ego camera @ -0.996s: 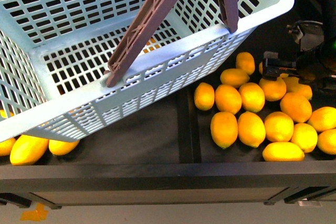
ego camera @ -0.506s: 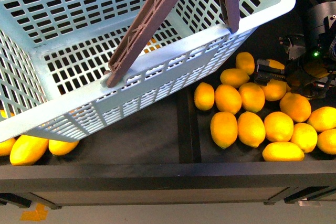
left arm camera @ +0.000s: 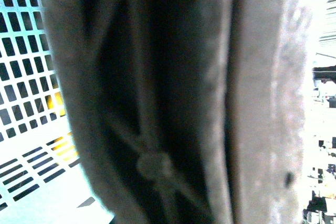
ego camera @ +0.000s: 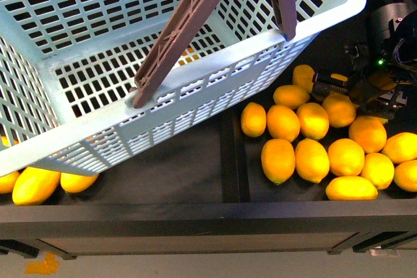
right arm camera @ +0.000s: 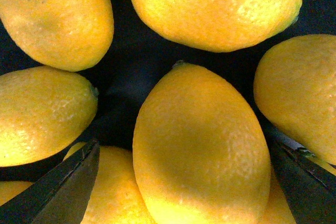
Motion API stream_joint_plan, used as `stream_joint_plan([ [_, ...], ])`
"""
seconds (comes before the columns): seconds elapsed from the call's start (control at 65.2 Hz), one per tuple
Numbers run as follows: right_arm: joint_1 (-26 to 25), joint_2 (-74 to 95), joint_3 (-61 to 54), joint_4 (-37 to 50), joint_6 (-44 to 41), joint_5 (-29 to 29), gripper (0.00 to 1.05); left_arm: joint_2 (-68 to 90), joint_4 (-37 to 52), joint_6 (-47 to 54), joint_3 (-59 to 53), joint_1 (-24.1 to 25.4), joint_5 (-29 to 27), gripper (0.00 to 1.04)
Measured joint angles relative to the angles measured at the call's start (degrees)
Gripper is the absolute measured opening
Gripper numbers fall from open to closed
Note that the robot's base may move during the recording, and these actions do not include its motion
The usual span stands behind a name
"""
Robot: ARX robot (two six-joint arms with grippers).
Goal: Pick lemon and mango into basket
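Note:
The aqua basket [ego camera: 195, 96] hangs tilted over the left of the table, held by its brown handles [ego camera: 179, 34]. My left gripper is shut on the basket's handle [left arm camera: 157, 103], which fills the left wrist view; the gripper is above the front view's edge. A pile of lemons [ego camera: 313, 157] lies at the right. My right gripper [ego camera: 335, 92] is open, low over the pile's far side. In the right wrist view one lemon [right arm camera: 199, 145] lies between its dark fingers [right arm camera: 63, 187]. Longer yellow fruits, seemingly mangoes [ego camera: 36, 185], peek out under the basket's near left corner.
A black table edge [ego camera: 208, 216] runs along the front. A dark seam [ego camera: 228, 154] divides the table top between the basket and the lemon pile. Something yellow [ego camera: 187, 55] shows through the basket's floor slots; I cannot tell if it is inside or beneath.
My right gripper has moved left and down onto the far side of the lemon pile. The basket and its handles have stayed put.

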Motion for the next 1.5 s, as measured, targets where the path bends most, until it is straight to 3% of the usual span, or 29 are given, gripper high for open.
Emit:
stream_joint_plan([
  [0.95, -1.3, 1.3, -1.0, -1.7, -5.6, 0.0, 0.96, 0.0, 0.0, 0.0, 0.0, 0.0, 0.0, 0.14],
  [1.502, -0.3, 3.3, 1.7, -1.5, -3.7, -1.4, 0.96, 0.0, 0.0, 0.0, 0.0, 0.0, 0.0, 0.14],
])
